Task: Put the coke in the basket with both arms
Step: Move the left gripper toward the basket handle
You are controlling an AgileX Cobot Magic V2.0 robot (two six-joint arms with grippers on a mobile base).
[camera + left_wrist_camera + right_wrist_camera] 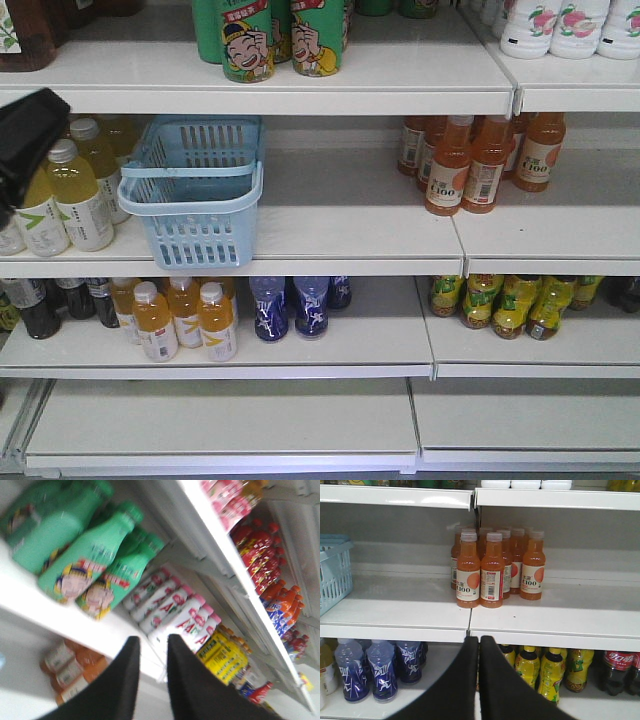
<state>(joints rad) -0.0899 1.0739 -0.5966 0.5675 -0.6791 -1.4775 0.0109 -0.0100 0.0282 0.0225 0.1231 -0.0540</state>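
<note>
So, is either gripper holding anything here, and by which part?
Nothing is held. The left gripper is slightly open with nothing between; the right gripper is shut, empty.

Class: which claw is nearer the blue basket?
Left, probably: its black arm shows just left of the basket. The right claw faces the orange bottles, basket at its view's edge.

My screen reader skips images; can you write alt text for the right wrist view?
The right gripper, shut and empty, faces a white shelf of orange juice bottles. The light blue basket shows at left; coke bottles stand lower right.
</note>
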